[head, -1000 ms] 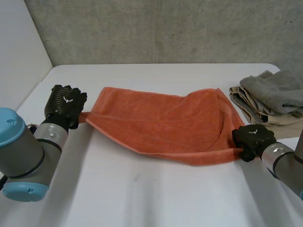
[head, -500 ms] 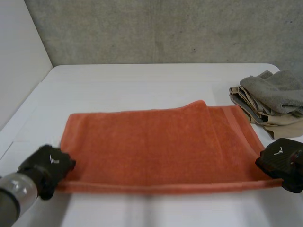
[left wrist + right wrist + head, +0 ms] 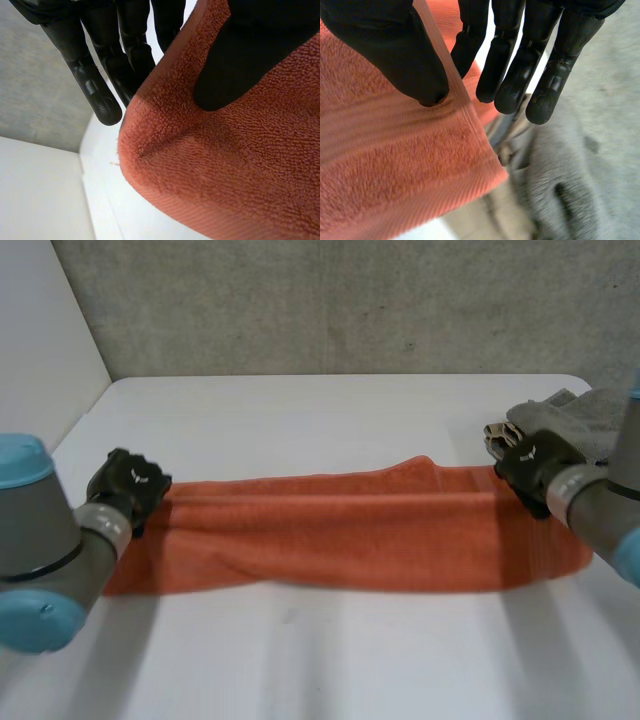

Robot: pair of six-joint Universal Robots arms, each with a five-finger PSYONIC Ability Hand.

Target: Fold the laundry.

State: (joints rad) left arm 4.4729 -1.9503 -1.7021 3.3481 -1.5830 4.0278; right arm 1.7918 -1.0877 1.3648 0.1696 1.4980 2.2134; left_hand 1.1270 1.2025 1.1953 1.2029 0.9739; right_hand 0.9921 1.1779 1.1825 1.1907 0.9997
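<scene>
The left forearm covers the near left corner of the orange towel (image 3: 340,530), and over on the right the other forearm hides the towel's right end and much of the grey and beige pile (image 3: 575,410) behind it. Half a second back the towel lay spread wide with both hands down at its near edge. That edge is now being carried through the air towards the far one, and the towel is not yet laid double on the white table (image 3: 320,660). The left hand (image 3: 128,485) is at that edge's left corner, thumb on top and fingers (image 3: 100,95) behind, pinching the cloth. The right hand (image 3: 535,465) pinches the right corner likewise, its fingers (image 3: 512,75) just over the pile
</scene>
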